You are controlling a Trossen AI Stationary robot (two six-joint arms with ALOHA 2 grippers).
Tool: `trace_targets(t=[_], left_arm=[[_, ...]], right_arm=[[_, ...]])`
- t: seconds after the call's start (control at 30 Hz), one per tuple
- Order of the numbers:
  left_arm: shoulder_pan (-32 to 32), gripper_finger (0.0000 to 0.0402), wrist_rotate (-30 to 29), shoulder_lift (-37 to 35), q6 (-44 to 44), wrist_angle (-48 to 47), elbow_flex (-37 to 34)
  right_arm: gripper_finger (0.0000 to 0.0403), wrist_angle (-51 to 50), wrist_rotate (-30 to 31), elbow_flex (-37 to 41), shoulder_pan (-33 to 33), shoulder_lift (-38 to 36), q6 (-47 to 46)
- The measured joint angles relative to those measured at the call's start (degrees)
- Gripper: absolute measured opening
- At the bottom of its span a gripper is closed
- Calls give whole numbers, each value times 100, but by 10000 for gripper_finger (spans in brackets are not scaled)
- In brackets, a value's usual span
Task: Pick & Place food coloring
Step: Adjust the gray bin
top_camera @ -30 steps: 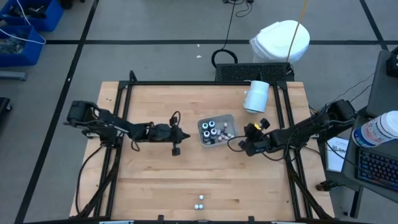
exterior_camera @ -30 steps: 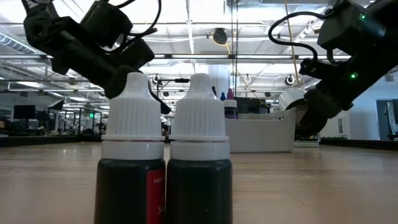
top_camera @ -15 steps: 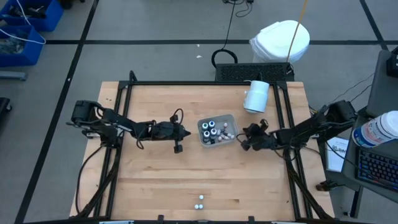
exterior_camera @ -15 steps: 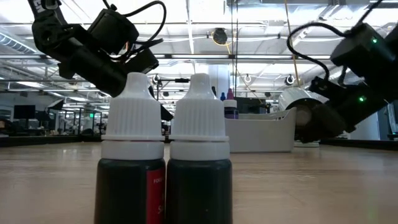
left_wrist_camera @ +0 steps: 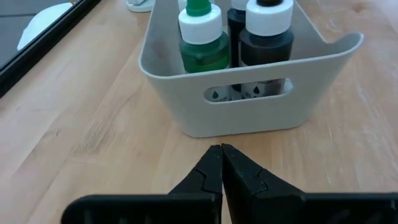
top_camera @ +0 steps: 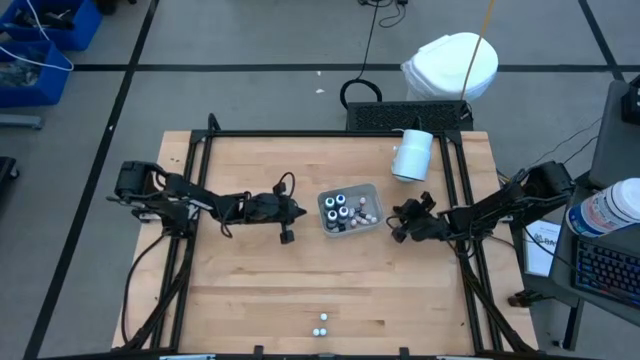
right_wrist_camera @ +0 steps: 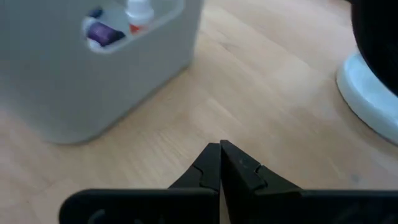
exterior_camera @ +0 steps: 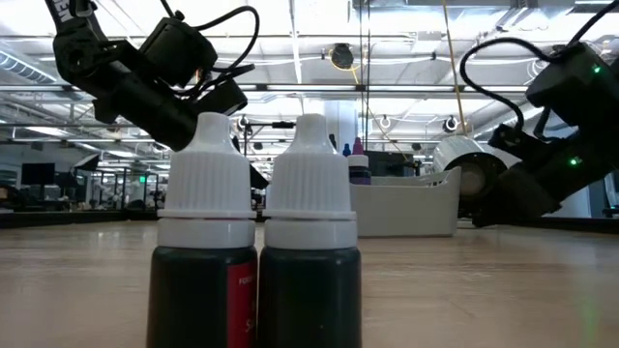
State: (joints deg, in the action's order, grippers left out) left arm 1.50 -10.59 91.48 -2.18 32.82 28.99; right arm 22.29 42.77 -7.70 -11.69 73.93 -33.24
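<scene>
Over the last second the right gripper [top_camera: 398,228] has come down toward the table beside the grey tray [top_camera: 372,190], and it now hangs just off the tray's right side with its fingers pinched together on nothing, as the right wrist view shows. The left gripper [top_camera: 300,212] has edged a little closer to the tray's left wall and sits just beside it, likewise clenched and empty; its wrist view looks straight at the tray's handle slot. Several food coloring bottles [top_camera: 342,209] stand inside the tray, among them a green one [left_wrist_camera: 202,38] and a dark one with a white cap [left_wrist_camera: 267,28]. Three more bottles [top_camera: 320,324] stand together near the table's front edge, well apart from both arms, and two of them fill the low view [exterior_camera: 256,242]. Judging by this, neither arm carries anything now, and those three front bottles look like the remaining work.
</scene>
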Motion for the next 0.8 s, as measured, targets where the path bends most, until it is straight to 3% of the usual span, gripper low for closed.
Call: trace_targets(t=[0.33, 0.8], left_arm=[[-2, 7, 7, 0, 87, -20, 0], [-2, 9, 4, 0, 125, 103, 0]], right_arm=[[0, 1067, -384, 0, 0, 0, 730], [0, 1641, -770, -2, 3, 0, 954]])
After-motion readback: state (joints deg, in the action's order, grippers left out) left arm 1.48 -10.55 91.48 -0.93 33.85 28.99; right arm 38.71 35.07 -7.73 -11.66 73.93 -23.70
